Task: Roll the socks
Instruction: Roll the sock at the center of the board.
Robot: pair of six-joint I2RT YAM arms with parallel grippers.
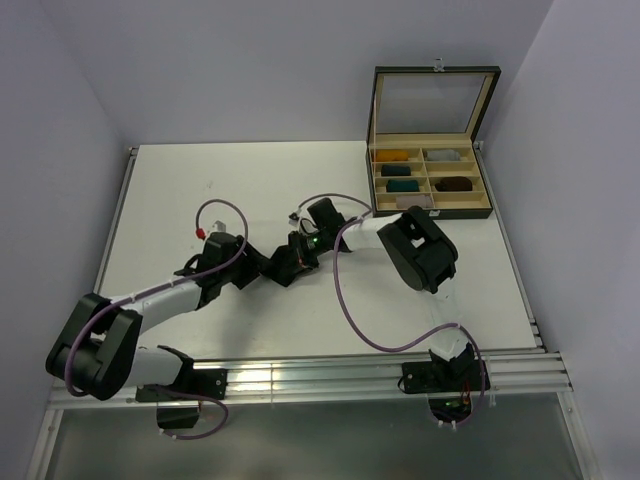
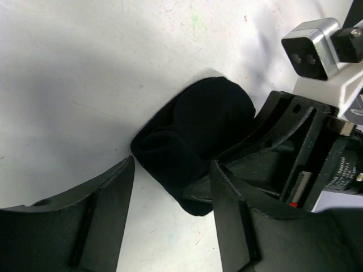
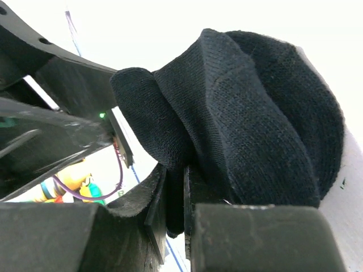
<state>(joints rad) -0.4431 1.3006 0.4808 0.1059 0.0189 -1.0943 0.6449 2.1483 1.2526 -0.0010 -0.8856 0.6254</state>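
Both wrists show the right claw [image 3: 174, 209] pinching the socks [image 3: 238, 130].

The left claw [image 2: 173, 170] is holding its two fingers apart at the bottom of the frame. The socks [image 2: 198, 130] are lying just ahead of the gap as a black rolled lump on the white tabletop [image 2: 85, 68]. The right claw [image 2: 238, 158] is pointing in from the right and seems to be pinching the bundle's edge, though dark on dark is hiding the contact. A small silver camera [image 2: 311, 48] is sitting above it, top right.
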